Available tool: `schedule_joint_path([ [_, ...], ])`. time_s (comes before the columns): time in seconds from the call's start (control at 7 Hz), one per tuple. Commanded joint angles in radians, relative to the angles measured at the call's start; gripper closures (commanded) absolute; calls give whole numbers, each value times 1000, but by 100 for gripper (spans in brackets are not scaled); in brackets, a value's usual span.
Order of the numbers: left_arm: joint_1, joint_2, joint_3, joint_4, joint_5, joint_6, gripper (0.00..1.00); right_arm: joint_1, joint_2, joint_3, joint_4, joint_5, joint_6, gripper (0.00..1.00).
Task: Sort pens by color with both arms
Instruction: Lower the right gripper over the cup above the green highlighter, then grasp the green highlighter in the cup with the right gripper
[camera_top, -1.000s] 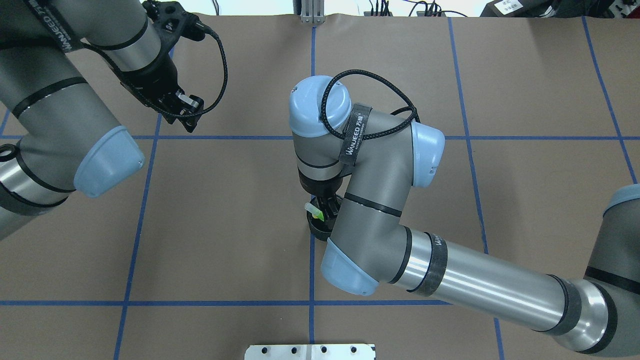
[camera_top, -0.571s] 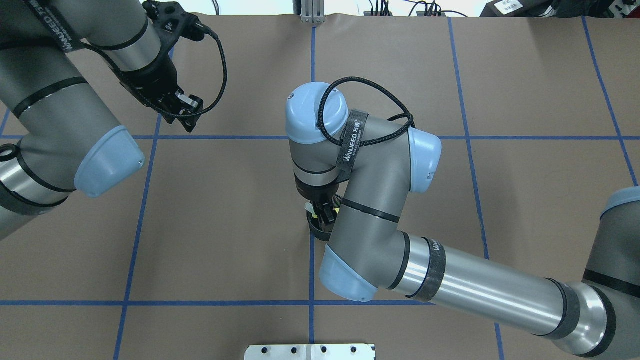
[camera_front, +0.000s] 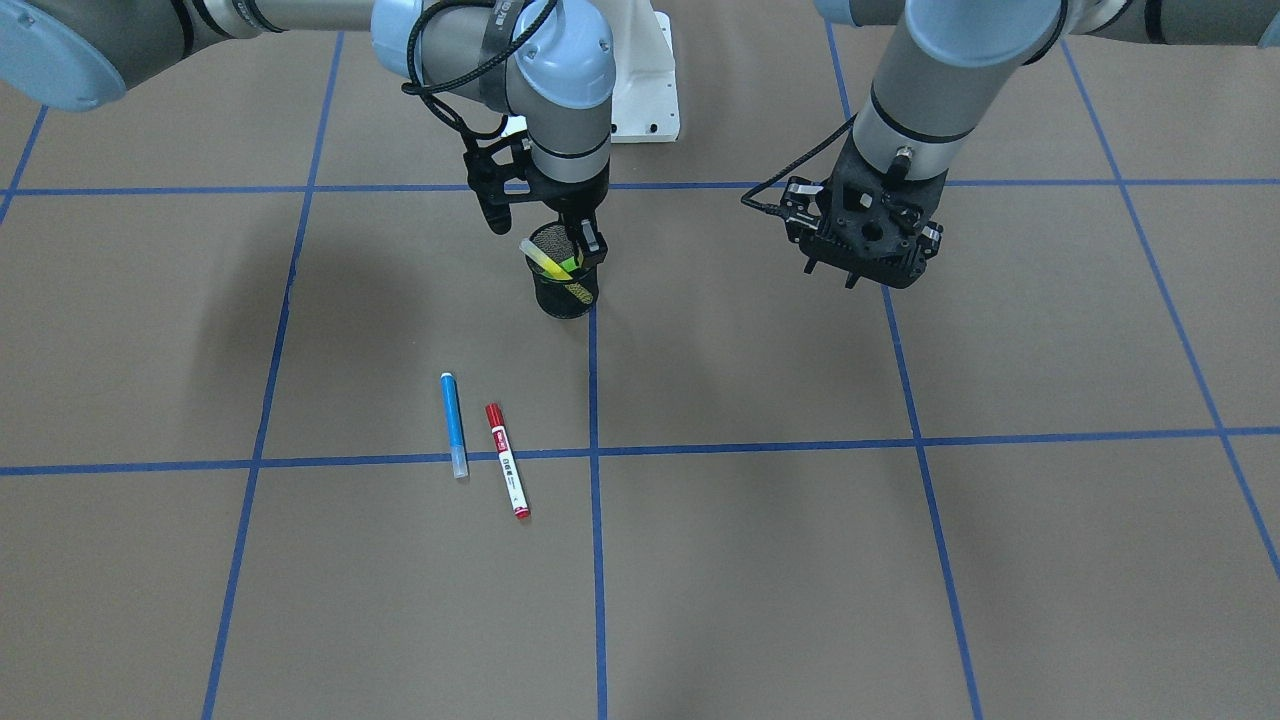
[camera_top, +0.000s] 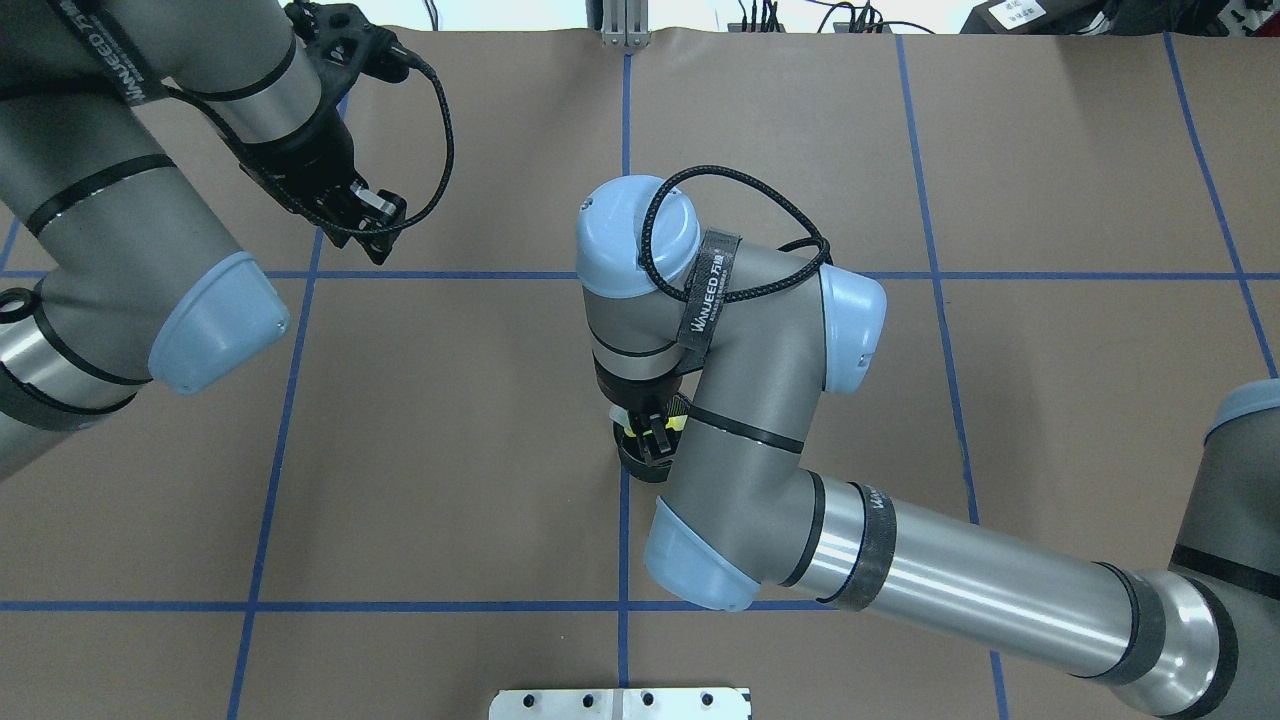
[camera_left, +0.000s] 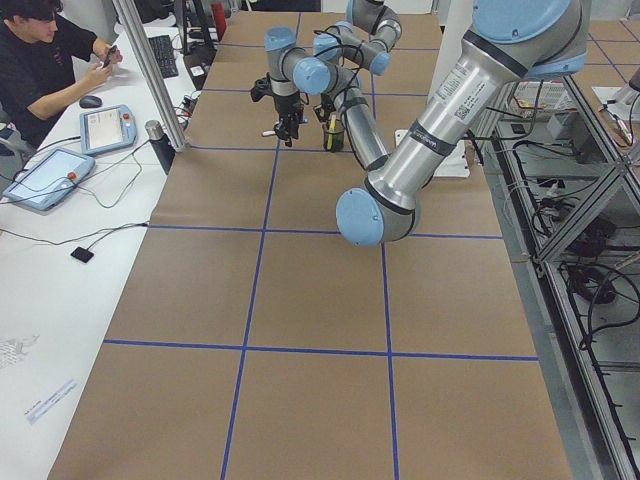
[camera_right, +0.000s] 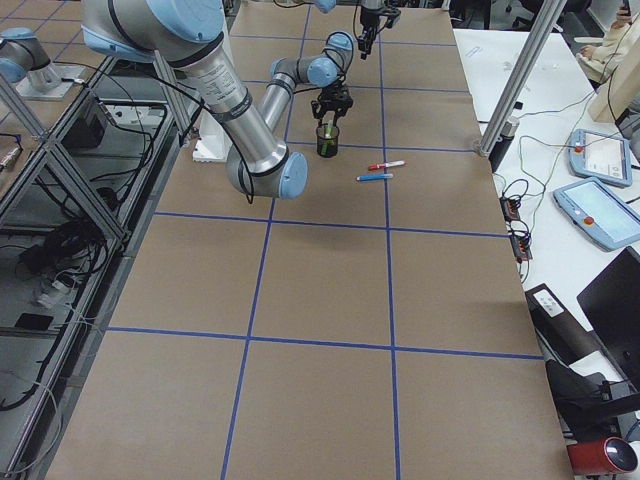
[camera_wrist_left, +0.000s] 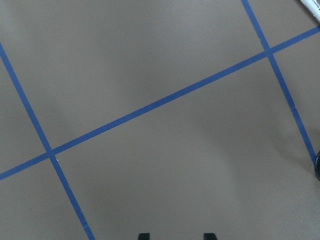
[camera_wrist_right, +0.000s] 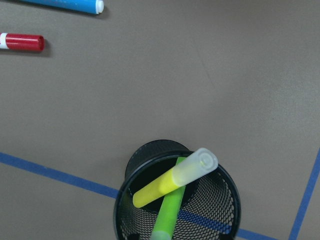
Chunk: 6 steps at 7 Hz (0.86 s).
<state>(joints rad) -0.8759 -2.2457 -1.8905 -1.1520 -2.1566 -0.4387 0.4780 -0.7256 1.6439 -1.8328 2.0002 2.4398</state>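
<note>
Right wrist-mounted view: our right gripper (camera_front: 583, 247) hangs directly over the green pen (camera_wrist_right: 169, 210), which leans up toward it; pinching or spread, we cannot tell.

- "WANJEED", white letters on the right strap (camera_top: 706, 283), a black band round my right arm (camera_top: 740, 400) by the wrist.
- "WANJEED" again on the left strap (camera_top: 110, 55), on my left arm (camera_top: 110, 200).
- Red pen (camera_front: 507, 459): printed label, too small to read.

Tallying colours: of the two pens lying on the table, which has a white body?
The red-capped pen: white barrel, red ends. The blue pen beside it is blue-bodied.
</note>
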Motion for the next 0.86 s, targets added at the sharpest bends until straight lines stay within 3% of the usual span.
schedule_joint_path([
  [0.0, 0, 0, 2, 0, 1, 0, 53, -12, -12, 1, 47, -1, 21, 38],
  [0.71, 3, 0, 11, -2, 1, -2, 53, -16, -20, 16, 47, 0, 25, 38],
])
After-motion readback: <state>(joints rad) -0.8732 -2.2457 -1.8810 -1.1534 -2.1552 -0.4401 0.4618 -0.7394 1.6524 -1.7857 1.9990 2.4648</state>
